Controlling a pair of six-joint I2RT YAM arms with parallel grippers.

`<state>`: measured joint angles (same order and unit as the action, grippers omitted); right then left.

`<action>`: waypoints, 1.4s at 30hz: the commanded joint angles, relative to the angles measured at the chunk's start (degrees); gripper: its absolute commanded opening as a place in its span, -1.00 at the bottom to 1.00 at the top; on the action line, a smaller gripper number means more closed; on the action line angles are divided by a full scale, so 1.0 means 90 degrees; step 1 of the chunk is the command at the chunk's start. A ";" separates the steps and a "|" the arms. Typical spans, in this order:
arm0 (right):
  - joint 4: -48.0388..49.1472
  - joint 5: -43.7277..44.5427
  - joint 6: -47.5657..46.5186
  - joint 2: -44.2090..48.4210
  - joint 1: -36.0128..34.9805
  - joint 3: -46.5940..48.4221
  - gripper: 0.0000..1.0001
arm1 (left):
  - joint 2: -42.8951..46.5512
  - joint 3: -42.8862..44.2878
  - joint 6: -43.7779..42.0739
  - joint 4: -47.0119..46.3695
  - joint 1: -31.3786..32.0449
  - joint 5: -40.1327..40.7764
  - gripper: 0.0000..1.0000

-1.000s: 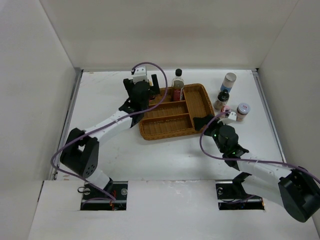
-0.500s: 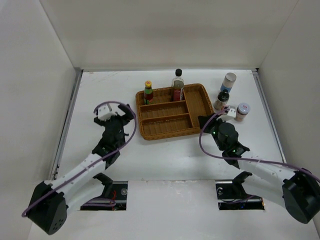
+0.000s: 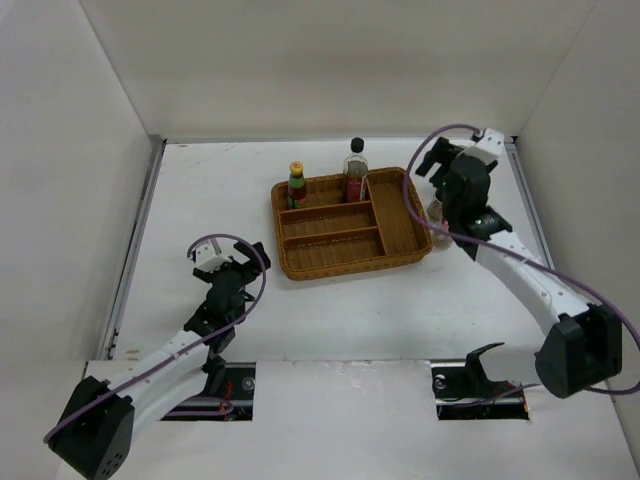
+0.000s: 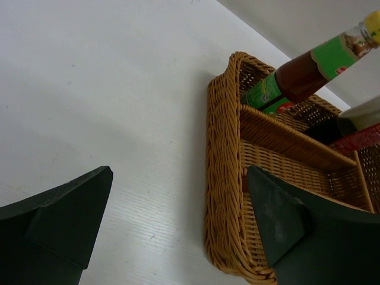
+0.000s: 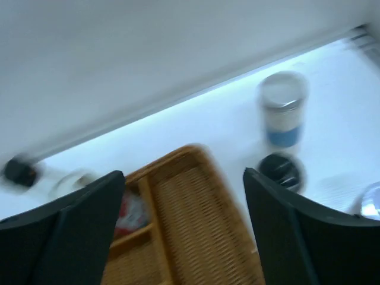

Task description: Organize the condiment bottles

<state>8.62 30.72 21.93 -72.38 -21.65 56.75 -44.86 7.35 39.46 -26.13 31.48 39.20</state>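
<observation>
Status: 2 bottles stand upright in the wicker tray [image 3: 333, 245], both in its far row. Yellow-capped red sauce [image 3: 297, 186] is in the far-left corner, black-capped clear glass bottle [image 3: 355, 170] just right of it. Parking them along the far wall prob. leaves the long front slots free for the rest. Left gripper [image 4: 178, 202] sits low over the table [image 3: 200, 200] near the tray's left edge, fingers spread wide, nothing held, clear of the other arm's workspace. Right gripper [image 5: 183, 178] is up over the far-right corner, also wide and empty, looking down on the white-blue shaker [image 5: 283, 107] and dark-capped jar [image 5: 281, 171], both on the table just right of the tray. Wrist img is motion-blurred, so can't tell which one it's lined up on; overhead, the arm hides that group. Next, my guess: descend on shaker or jar w/ jaws open.
</observation>
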 commanded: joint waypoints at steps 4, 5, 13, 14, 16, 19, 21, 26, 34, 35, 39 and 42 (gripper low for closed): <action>-0.1436 0.0123 -0.0562 -0.1204 0.1159 0.1338 1.00 | 0.0385 -0.0172 0.0176 -0.0680 -0.0115 -0.0489 1.00; -0.1485 0.0025 -0.0562 -0.1428 0.1267 0.1563 1.00 | 0.0308 -0.0182 0.0205 -0.0690 -0.0105 -0.0488 1.00; -0.2305 -0.0699 -0.0630 -0.3167 0.1795 0.3400 1.00 | -0.0435 -0.0114 0.0283 -0.0993 -0.0066 -0.0576 1.00; -0.2306 -0.0698 -0.0669 -0.3294 0.1824 0.3479 1.00 | -0.0455 -0.0114 0.0283 -0.1003 -0.0066 -0.0605 1.00; -0.2344 -0.0698 -0.0689 -0.3548 0.1912 0.3625 1.00 | -0.0503 -0.0104 0.0293 -0.1013 -0.0056 -0.0625 1.00; -0.2374 -0.0747 -0.0699 -0.3832 0.2000 0.3762 1.00 | -0.0698 -0.0085 0.0293 -0.1100 -0.0066 -0.0625 1.00; -0.2364 -0.0767 -0.0699 -0.3969 0.2068 0.3840 1.00 | -0.0728 -0.0075 0.0293 -0.1101 -0.0066 -0.0654 1.00; -0.2394 -0.0971 -0.0718 -0.4291 0.2264 0.4094 1.00 | -0.0650 -0.0094 0.0283 -0.1101 -0.0114 -0.0615 1.00; -0.2384 -0.1119 -0.0913 -0.4731 0.2342 0.4485 1.00 | -0.0631 -0.0104 0.0264 -0.1081 -0.0154 -0.0596 1.00; -0.2374 -0.1118 -0.0943 -0.4780 0.2342 0.4524 1.00 | -0.0621 -0.0104 0.0264 -0.1091 -0.0163 -0.0596 1.00; -0.2209 -0.1148 -0.1031 -0.4887 0.2323 0.4544 0.86 | -0.0757 -0.0056 0.0254 -0.1110 -0.0164 -0.0576 1.00; -0.2013 -0.1109 -0.1031 -0.4888 0.2313 0.4505 0.58 | -0.0807 -0.0036 0.0254 -0.1110 -0.0173 -0.0645 1.00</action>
<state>-13.06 20.73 13.56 -115.98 -0.78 95.11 -51.92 6.33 41.43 -33.21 30.39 33.82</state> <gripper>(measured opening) 0.812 0.997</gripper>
